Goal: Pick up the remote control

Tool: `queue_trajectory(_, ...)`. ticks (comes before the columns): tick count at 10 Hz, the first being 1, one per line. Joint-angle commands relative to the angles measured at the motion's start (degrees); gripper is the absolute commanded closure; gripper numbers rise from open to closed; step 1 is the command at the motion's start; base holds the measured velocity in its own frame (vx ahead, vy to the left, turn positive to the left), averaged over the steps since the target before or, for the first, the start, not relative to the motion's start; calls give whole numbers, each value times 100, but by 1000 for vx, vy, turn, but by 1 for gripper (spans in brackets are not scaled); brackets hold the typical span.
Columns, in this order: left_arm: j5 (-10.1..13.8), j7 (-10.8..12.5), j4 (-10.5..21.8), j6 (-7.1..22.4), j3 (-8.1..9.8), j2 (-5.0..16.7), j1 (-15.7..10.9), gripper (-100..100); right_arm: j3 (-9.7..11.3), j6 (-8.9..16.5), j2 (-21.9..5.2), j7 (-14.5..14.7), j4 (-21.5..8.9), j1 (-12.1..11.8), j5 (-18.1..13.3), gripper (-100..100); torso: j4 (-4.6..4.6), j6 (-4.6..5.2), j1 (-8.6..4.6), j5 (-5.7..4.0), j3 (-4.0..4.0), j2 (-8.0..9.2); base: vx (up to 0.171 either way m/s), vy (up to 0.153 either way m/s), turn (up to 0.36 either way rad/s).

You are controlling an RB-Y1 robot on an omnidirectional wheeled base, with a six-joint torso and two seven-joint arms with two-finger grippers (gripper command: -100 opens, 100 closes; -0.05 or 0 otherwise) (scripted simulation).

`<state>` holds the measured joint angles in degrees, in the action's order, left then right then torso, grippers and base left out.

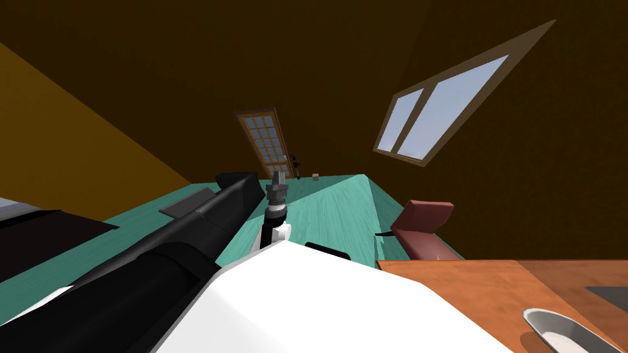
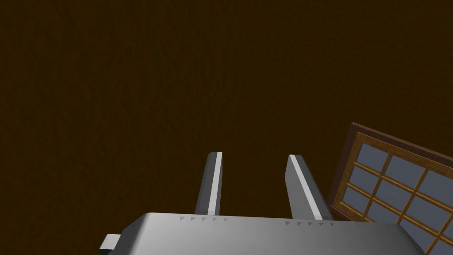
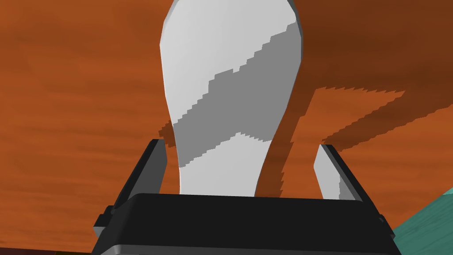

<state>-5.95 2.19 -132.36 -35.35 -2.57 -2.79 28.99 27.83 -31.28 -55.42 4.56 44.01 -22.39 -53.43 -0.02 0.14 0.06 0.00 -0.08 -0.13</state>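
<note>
Remote control white-grey; table orange woodgrain; floor teal.

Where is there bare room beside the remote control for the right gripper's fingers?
Bare orange table lies on both sides of the white remote control. Right gripper open astride it: tight at the darker finger, roomier at the lighter one.

On the table, the pale remote control ran off the bottom edge. From the right wrist, its far end was cut off, its near end hidden behind the right tool. A dark flat thing on the table was cut off too. Behind the table, a red chair stood partly hidden. Far beyond, a brown speck was too small to tell.
</note>
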Motion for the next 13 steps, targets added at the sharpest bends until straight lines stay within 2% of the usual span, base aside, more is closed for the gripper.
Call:
queue_trajectory(1, 0, 0, 0, 0, 0, 0, 0, 0, -30, 201, -26, -286, 286, -10, -286, -100, 0, 0, 0, 0, 0, 0, -15, -23, -97)
queue_trajectory(2, 0, 0, 0, 0, 0, 0, 0, 0, -30, 201, -26, -458, 415, -10, -457, -100, 1, 2, -6, -3, 2, 4, -23, -35, -64)
queue_trajectory(3, 0, 0, 0, 0, 0, 0, 0, 0, -30, 201, -26, -652, 415, -10, -636, -100, 1, 0, -11, -4, 3, 5, -10, -24, 8)
queue_trajectory(4, 0, 0, 0, 0, 0, 0, 0, 0, -64, 394, -41, -830, 689, -11, -813, -100, 1, -1, -9, -5, 2, 3, -15, -39, -76)
queue_trajectory(5, 0, 0, 0, 0, 0, 0, 0, 0, -64, 394, -41, -1026, 793, -11, -991, -100, 1, 1, -17, -10, 2, 4, -17, -37, -64)
queue_trajectory(6, 0, 0, 0, 0, 0, 0, 0, 0, -64, 394, -41, -1193, 793, -11, -1172, -100, 1, -1, -19, -10, 2, 4, -8, -17, 2)
queue_trajectory(7, 0, 0, 0, 0, 0, 0, 0, 0, -98, 587, -55, -1382, 1101, -12, -1347, -100, 0, -1, -19, -13, 0, 1, -20, -44, -94)
queue_trajectory(9, 0, 0, 0, 0, 0, 0, 0, 0, -98, 587, -55, -1698, 1171, -12, -1683, -100, 1, -1, -34, -17, 2, 3, -14, -27, -22)
queue_trajectory(10, 0, 0, 0, 0, 0, 0, 0, 0, -98, 587, -55, -1734, 1171, -12, -1763, -100, 0, -1, -27, -15, 0, 1, 0, 0, 0)
queue_trajectory(11, 0, 0, 0, 0, 0, 0, 0, 0, -132, 780, -70, -1970, 1454, -13, -1979, -100, -1, -1, -22, -14, -1, -2, -13, -27, -108)
queue_trajectory(12, 0, 0, 0, 0, 0, 0, 0, 0, -132, 780, -70, -2220, 1549, -13, -2183, -100, -1, 2, -29, -16, 0, 1, -13, -39, -60)
queue_trajectory(13, 0, 0, 0, 0, 0, 0, 0, 0, -132, 780, -70, -2274, 1549, -13, -2326, -100, 0, -1, -35, -18, 0, 1, -8, -22, 18)
